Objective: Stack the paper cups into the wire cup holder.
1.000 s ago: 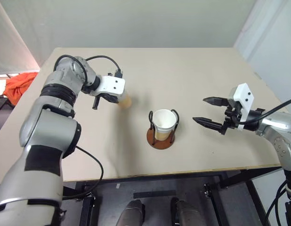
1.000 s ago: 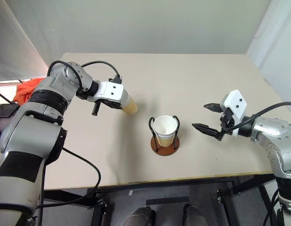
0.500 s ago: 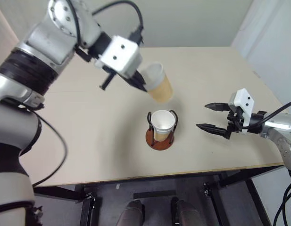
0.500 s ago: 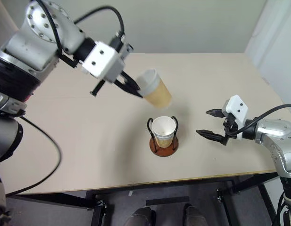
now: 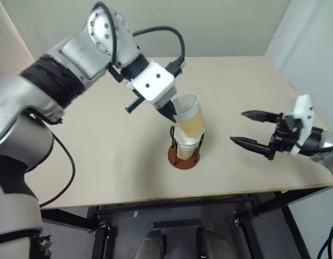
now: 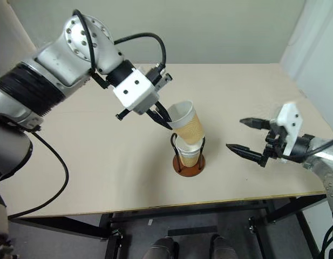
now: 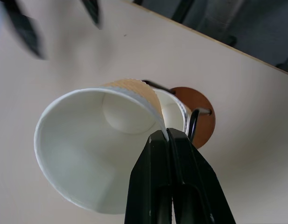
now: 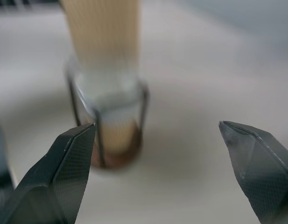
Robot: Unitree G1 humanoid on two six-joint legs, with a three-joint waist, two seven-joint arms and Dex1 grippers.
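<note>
While the left arm reaches in from the robot's left, over the table [image 5: 101,156], its wrist is angled steeply downward and toward the right. The left gripper [image 6: 165,122] is clenched on the rim of a cup [image 6: 187,123], with one finger inside the wall and one outside, as the left wrist view confirms. This held cup is tilted, mouth facing up and toward the left arm, and its tan base sits just above the mouth of the stack below, at or just inside its rim; contact cannot be determined.

The holder [image 6: 189,164] stands near the table's middle, toward the front edge, with its reddish-brown base flat on the surface. Black wire loops rise on either side. Inside the loops a stacked cup [image 6: 188,153] stands upright, white rim uppermost; how many cups are nested there cannot be determined.

The right arm enters from the right side, with its gripper roughly level and pointing toward the holder. The right gripper [image 5: 252,129] is released, fingers spread wide, and grasps nothing. It hangs above the table, well apart from the holder. From the right wrist view, the holder and both cups lie ahead between the two spread fingers [image 8: 64,158].
</note>
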